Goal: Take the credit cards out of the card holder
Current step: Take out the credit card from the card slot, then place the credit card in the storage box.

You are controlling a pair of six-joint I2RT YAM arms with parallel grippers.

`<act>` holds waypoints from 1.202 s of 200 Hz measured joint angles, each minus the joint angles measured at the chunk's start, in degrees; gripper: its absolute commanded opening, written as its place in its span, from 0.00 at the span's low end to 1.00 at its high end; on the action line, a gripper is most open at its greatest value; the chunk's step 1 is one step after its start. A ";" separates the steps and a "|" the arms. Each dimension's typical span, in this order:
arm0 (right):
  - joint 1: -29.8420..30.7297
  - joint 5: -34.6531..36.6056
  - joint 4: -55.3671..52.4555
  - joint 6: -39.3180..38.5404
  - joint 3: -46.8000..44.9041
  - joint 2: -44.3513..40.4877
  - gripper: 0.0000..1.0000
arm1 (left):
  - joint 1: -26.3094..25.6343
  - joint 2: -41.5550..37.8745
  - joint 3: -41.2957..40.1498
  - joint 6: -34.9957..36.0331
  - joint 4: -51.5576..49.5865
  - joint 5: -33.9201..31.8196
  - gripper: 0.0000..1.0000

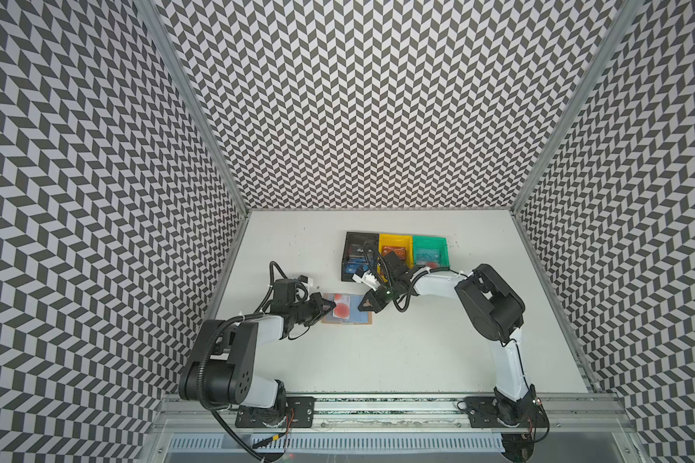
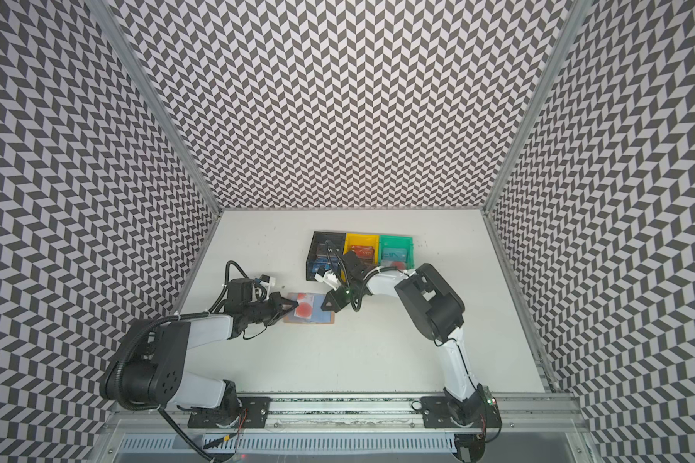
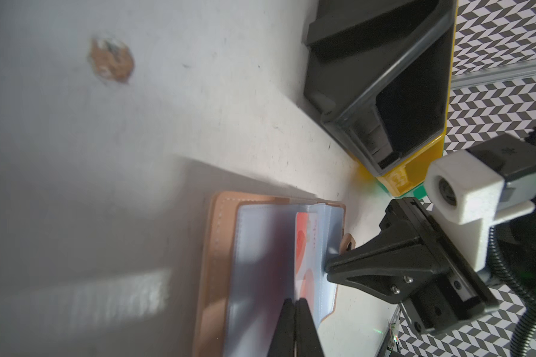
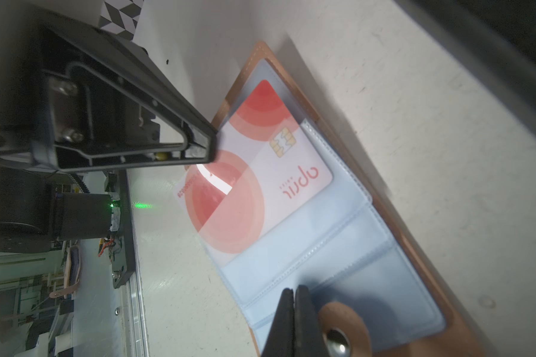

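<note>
Card holder: the card holder [image 1: 360, 315] lies open and flat on the table [image 1: 418, 352]. Its leather side is down and its clear sleeves face up, so the pockets open toward both arms.

Pale card: the pale card [image 4: 279, 173] with red circles sits skewed across one pocket of the card holder. One part is under the clear film and a corner pokes past the holder's edge. I judge it partly drawn out.

Left gripper: the left gripper [image 4: 212, 148] reaches in at the holder's left edge, jaws pinched together on the card's free edge. A thin edge grip like this suits sliding the card out of the pocket mouth.

Right gripper: the right gripper [image 3: 328, 269] is at the holder's opposite edge, just beside the snap tab [image 4: 344, 330]. Its jaws are together and its tips rest on a sleeve page [image 4: 338, 247]. This is probably a hold-down, so the holder does not drag along with the card. I cannot tell whether a sheet is nipped between the tips.

Bins: the black bin [image 1: 348, 256], yellow bin [image 1: 395, 237] and green bin [image 1: 428, 239] stand in a row just beyond the holder's far edge. Other cards [image 1: 426, 254] lie in them, so they are likely the drop spot.

Step in hand: freeing this card. The other pockets in view look empty.

Risk: the film may cling to the card and lift the page.
</note>
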 measured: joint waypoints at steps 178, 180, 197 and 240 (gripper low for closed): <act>-0.09 1.90 -3.58 -0.61 0.98 -0.98 0.02 | 2.21 -12.07 1.75 0.90 -10.64 -3.48 0.00; -0.09 2.10 -3.93 -0.66 0.98 -1.16 0.02 | 2.21 -12.24 1.99 0.79 -10.73 -3.32 0.00; -0.09 3.96 -6.60 -0.83 0.98 -3.10 0.06 | 2.21 -14.27 4.02 0.50 -11.10 -2.38 0.00; -0.59 6.12 -10.88 -0.96 1.88 -9.79 0.21 | 2.21 -16.70 4.52 -2.80 -4.68 3.50 0.00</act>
